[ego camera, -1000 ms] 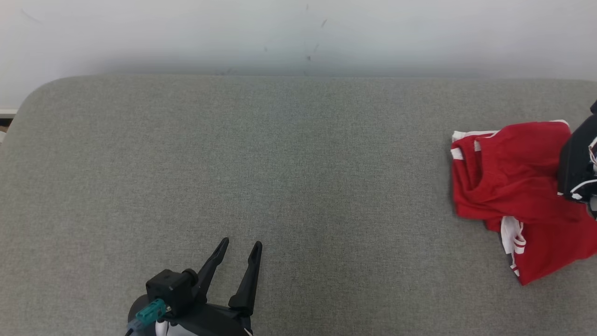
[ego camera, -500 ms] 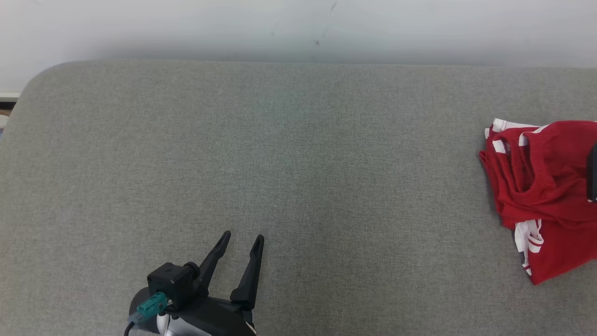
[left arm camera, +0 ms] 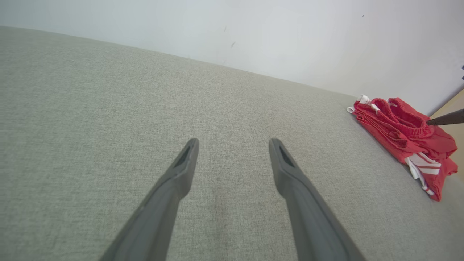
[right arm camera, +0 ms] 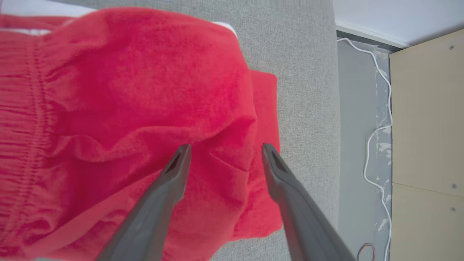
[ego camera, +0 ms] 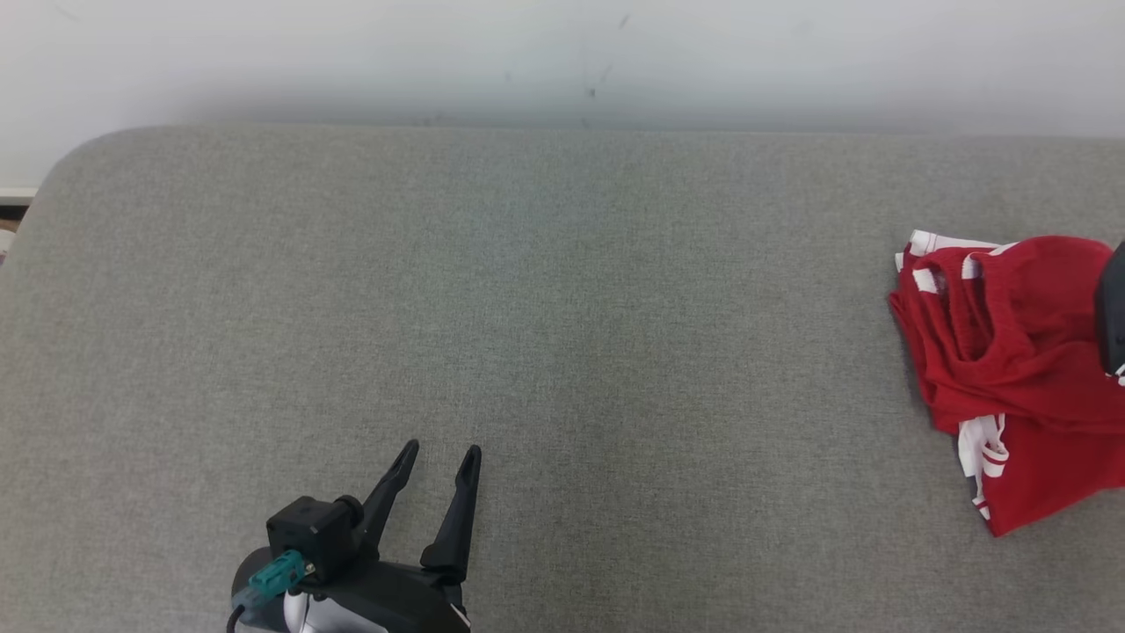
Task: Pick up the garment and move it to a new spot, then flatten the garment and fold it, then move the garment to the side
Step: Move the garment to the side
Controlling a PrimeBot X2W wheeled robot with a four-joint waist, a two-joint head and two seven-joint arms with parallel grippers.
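Red garment (ego camera: pixel 1011 352) bunched (white-striped trim), lying far right.

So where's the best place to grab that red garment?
Probably the raised fold of the red garment, pinched from above: it humps up between the fingers of the open right gripper. The gathered waistband is another thick ridge to pinch.
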